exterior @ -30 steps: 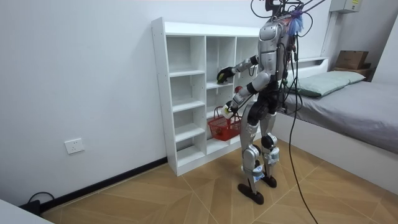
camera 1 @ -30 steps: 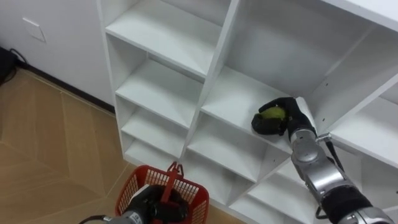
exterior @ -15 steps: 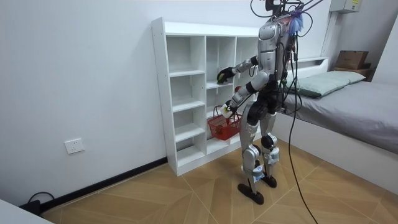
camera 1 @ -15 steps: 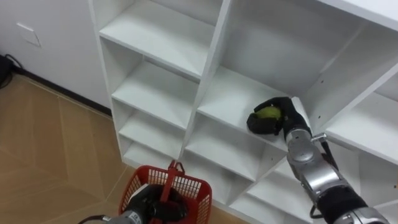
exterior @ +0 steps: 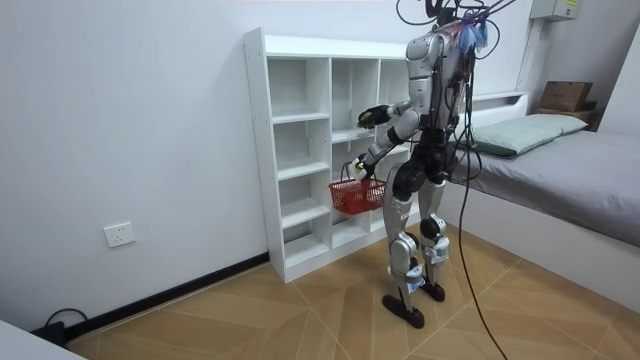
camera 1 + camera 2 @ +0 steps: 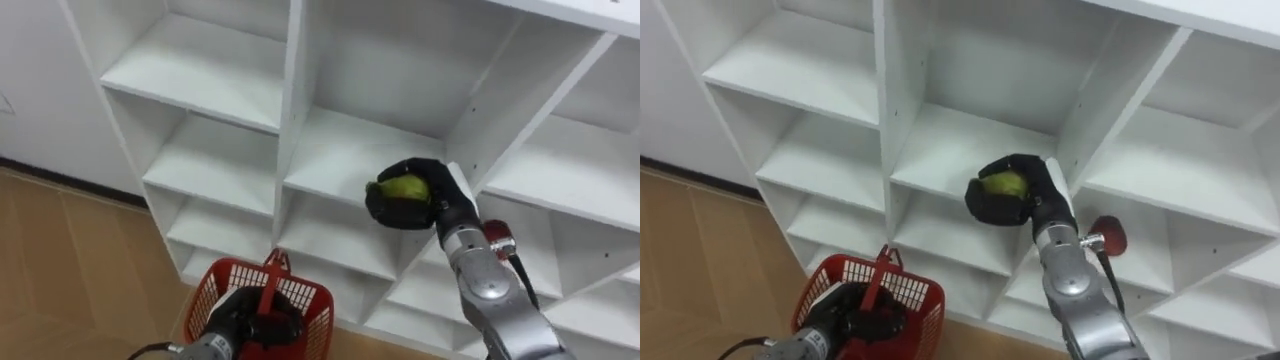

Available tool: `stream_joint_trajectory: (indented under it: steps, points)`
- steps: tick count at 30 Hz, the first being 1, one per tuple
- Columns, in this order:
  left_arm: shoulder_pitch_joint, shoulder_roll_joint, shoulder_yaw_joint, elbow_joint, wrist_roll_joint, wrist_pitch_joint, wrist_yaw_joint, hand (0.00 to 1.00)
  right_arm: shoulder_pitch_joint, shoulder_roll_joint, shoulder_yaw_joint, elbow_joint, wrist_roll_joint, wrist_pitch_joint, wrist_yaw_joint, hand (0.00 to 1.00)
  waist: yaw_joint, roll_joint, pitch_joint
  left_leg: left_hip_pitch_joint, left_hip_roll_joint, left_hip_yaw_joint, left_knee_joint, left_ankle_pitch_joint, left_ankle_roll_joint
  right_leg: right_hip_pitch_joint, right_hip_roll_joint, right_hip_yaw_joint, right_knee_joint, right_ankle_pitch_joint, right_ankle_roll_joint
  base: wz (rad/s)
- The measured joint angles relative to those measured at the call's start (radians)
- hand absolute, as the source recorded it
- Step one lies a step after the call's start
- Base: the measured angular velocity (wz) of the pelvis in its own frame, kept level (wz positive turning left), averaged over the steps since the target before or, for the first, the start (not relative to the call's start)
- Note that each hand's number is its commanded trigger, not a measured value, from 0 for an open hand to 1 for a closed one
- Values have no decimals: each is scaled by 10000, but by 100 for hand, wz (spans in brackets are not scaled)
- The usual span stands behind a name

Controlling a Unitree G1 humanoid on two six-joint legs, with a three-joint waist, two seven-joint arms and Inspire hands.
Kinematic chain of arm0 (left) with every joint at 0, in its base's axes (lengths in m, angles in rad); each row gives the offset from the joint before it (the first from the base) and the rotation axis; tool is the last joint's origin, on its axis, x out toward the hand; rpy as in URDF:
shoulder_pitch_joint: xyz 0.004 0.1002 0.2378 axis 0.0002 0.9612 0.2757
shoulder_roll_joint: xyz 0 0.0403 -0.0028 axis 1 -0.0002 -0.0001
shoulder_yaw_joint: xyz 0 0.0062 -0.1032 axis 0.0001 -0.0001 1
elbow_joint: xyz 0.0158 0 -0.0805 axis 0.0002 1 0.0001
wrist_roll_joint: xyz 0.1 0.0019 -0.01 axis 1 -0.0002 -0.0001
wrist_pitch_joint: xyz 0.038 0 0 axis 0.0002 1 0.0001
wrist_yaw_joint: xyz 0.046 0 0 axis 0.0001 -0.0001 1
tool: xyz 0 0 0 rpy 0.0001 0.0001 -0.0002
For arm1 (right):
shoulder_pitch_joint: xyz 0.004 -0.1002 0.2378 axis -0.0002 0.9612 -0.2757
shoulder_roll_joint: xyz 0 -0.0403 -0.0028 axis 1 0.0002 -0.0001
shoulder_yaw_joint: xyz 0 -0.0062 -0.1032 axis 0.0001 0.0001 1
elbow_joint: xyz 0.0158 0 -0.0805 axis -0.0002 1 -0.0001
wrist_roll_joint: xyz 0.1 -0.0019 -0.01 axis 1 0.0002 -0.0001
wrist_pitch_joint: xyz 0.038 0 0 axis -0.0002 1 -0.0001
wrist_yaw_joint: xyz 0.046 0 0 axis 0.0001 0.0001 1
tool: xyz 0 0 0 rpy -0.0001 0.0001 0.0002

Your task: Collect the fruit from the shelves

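Fruit over basket: the robot's right hand [image 6: 432,210], fingers clenched round a small, pear-shaped, yellow-green fruit [image 6: 402,187], holds it just off the front edge of a closet shelf [image 6: 340,150]. The red basket [image 6: 208,298], its handle gripped by the left hand [image 6: 245,322], hangs below and to the fruit's left.

Bright, even light, soft shadows inside closet [image 6: 290,100]

The closet [image 6: 340,150] is smooth white board with a matt finish. The basket [image 6: 312,298] is red plastic lattice, slightly glossy. The fruit [image 6: 402,187] has smooth yellow-green skin with a faint shine. The right hand [image 6: 447,202] looks matt black. The floor [image 6: 70,260] is wood with a satin sheen.
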Motion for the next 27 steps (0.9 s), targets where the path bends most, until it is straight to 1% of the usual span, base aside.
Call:
stream_joint_trajectory:
  steps: [1,2,3,5,6,7,8,9,10,11,12,13,15,16,18,19,20,23,27]
  points:
    - [2,-14,8,0,0,0,3,100,128,4,0,-132,-26,0,76,100,-32,47,-21,12,8,32,-9,-1,2,-8,6,45,1,5,0,-29]
    - [2,-32,-10,-17,-17,0,3,100,300,1,-8,-275,-34,0,223,100,-94,131,-41,69,24,125,-56,-1,2,-28,24,194,13,8,-3,-27]
    - [3,-53,-19,-18,-146,-1,25,100,387,2,-9,-346,14,1,329,100,-186,211,-32,178,47,237,-164,-1,2,-28,51,266,33,13,-11,-26]
    - [5,-60,-64,-18,-325,-22,149,100,547,5,-7,-529,52,0,486,100,-318,323,-57,254,60,272,-234,0,1,-29,78,348,48,19,-20,-22]
    - [7,-109,-54,-17,-391,-61,218,100,701,2,-33,-686,39,0,632,100,-381,381,-65,359,96,423,-326,2,-2,-43,124,539,83,23,-25,-28]
    - [7,-129,-45,-17,-397,-104,224,100,795,-5,-41,-806,23,0,713,100,-382,411,-58,372,117,494,-342,2,-4,-53,143,587,117,23,-26,-31]
    - [6,-139,-49,-17,-404,-215,224,100,1000,-4,-47,-1096,9,-2,884,100,-411,448,-76,412,130,534,-384,0,-6,-70,170,736,133,22,-26,-25]
    - [5,-140,-45,-17,-406,-352,223,100,1119,-4,-47,-1315,11,-33,1097,100,-545,466,-84,472,142,624,-434,2,-9,-120,190,797,148,22,-27,-24]
    - [5,-140,-48,-17,-406,-407,223,100,1148,-4,-47,-1379,12,-60,1196,100,-556,476,-89,481,147,686,-455,2,-9,-153,199,838,159,24,-29,-32]
    - [7,-137,-69,-17,-414,-500,223,100,1179,-9,-44,-1464,73,-76,1345,100,-581,489,-84,504,149,800,-476,2,-10,-201,222,990,165,30,-39,-30]
    - [9,-126,-159,-16,-415,-571,224,100,1374,-21,-71,-1648,187,-87,1443,100,-638,489,-84,518,145,800,-474,1,-8,-212,227,1047,162,32,-41,-24]
    - [22,-125,-188,-6,-415,-612,224,100,1488,-20,-74,-1729,239,-115,1493,100,-653,489,-84,525,143,799,-475,0,-8,-210,225,1057,163,32,-41,-10]
    - [98,-82,-295,9,-415,-705,239,100,1807,-8,-71,-1846,387,-144,1796,100,-813,497,-78,562,138,811,-499,-3,-7,-216,232,1126,158,32,-40,-6]
    - [115,-61,-328,11,-415,-707,254,100,1870,-9,-72,-1847,396,-144,1857,100,-820,504,-73,577,138,819,-502,-4,-7,-218,238,1156,158,32,-40,-15]
    - [212,31,-358,84,-614,-748,349,100,2096,-11,-75,-1847,524,-177,1993,100,-847,566,-46,718,148,822,-632,-10,-15,-186,294,1287,160,36,-45,-18]
    - [217,38,-374,176,-680,-818,355,100,2176,-12,-75,-1845,575,-188,1989,100,-849,587,-49,741,145,822,-657,-10,-15,-182,303,1297,160,38,-48,-13]
    - [254,79,-420,286,-800,-894,397,100,2321,-14,-78,-1832,701,-190,1986,100,-866,630,-24,785,136,823,-684,-10,-16,-172,314,1316,169,41,-54,-7]
    - [394,89,-459,289,-796,-899,427,100,2620,-9,-87,-1682,786,-191,1993,100,-1003,707,17,767,133,823,-690,-11,-16,-216,313,1328,195,42,-55,-2]
    - [377,87,-469,288,-798,-904,428,100,2962,-9,-87,-1566,703,-186,2004,100,-1089,739,5,691,125,896,-682,-11,-17,-379,317,1350,328,41,-54,-6]
